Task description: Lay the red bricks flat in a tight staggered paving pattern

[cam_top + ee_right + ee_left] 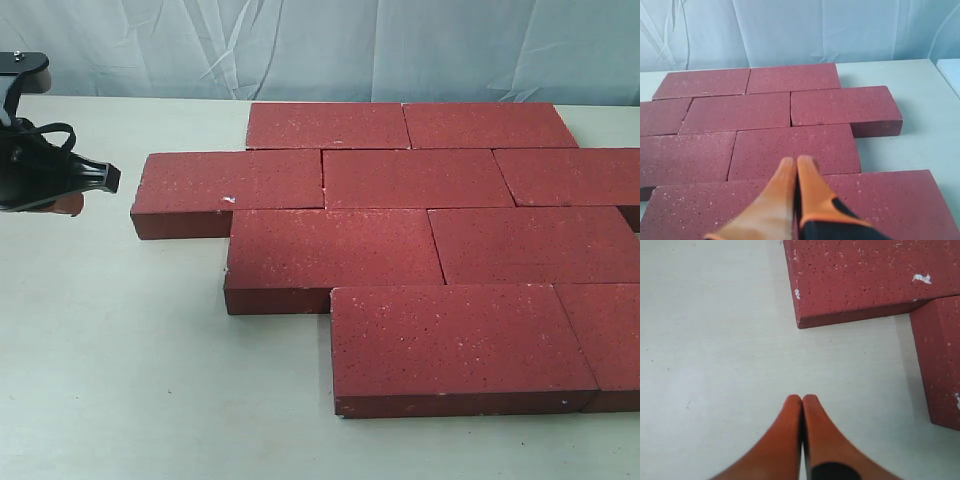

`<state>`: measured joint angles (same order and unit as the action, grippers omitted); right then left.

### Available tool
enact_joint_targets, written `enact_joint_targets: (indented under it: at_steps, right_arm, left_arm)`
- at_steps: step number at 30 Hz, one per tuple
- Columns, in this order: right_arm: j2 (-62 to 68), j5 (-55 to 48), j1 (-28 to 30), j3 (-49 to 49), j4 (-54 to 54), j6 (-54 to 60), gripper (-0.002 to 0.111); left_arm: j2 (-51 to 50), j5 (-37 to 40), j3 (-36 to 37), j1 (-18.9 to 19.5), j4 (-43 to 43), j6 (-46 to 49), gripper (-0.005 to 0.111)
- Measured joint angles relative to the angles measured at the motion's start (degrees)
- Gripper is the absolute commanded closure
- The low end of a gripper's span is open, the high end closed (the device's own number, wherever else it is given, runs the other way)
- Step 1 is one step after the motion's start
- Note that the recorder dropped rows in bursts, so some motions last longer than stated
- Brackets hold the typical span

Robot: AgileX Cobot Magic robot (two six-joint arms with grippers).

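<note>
Several red bricks (420,178) lie flat in four staggered rows, edges touching, across the middle and right of the table. My left gripper (802,397) is shut and empty. It hovers over bare table just left of the second row's end brick (865,275), clear of it, with the end of a third-row brick (940,365) to one side. In the exterior view this gripper (68,205) sits at the far left. My right gripper (797,160) is shut and holds nothing, poised over the bricks (790,147). It does not show in the exterior view.
The pale table (120,350) stretches left of and in front of the bricks. A light blue curtain (300,40) hangs along the far edge. A white object (951,72) shows at the table's edge in the right wrist view.
</note>
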<state>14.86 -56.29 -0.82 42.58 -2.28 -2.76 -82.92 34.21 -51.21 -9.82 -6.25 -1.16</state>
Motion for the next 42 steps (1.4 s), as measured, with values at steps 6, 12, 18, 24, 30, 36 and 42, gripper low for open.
enact_joint_targets:
  at_steps: [6,12,18,24,30,36,42]
  right_arm:
    - [-1.6,0.1,0.0,0.0,-1.7,0.0,0.109]
    - [-4.8,0.1,0.0,-0.3,-2.0,0.1,0.109]
    - [-7.7,0.2,0.0,-2.9,1.1,0.2,0.109]
    - [-10.8,3.8,0.0,-7.3,3.0,0.2,0.109]
    - [-14.4,10.9,0.0,-12.7,3.2,0.2,0.109]
    - [-14.5,17.4,0.0,-18.5,3.2,0.2,0.109]
    - [-14.5,23.2,0.0,-23.5,3.2,0.2,0.109]
  left_arm:
    - [0.0,0.0,0.0,0.0,0.0,0.0,0.107]
    - [0.0,0.0,0.0,0.0,0.0,0.0,0.107]
    - [0.0,0.0,0.0,0.0,0.0,0.0,0.107]
    - [0.0,0.0,0.0,0.0,0.0,0.0,0.107]
    - [0.0,0.0,0.0,0.0,0.0,0.0,0.107]
    - [0.0,-0.1,0.0,0.0,0.0,0.0,0.107]
    - [0.0,-0.8,0.0,0.0,0.0,0.0,0.107]
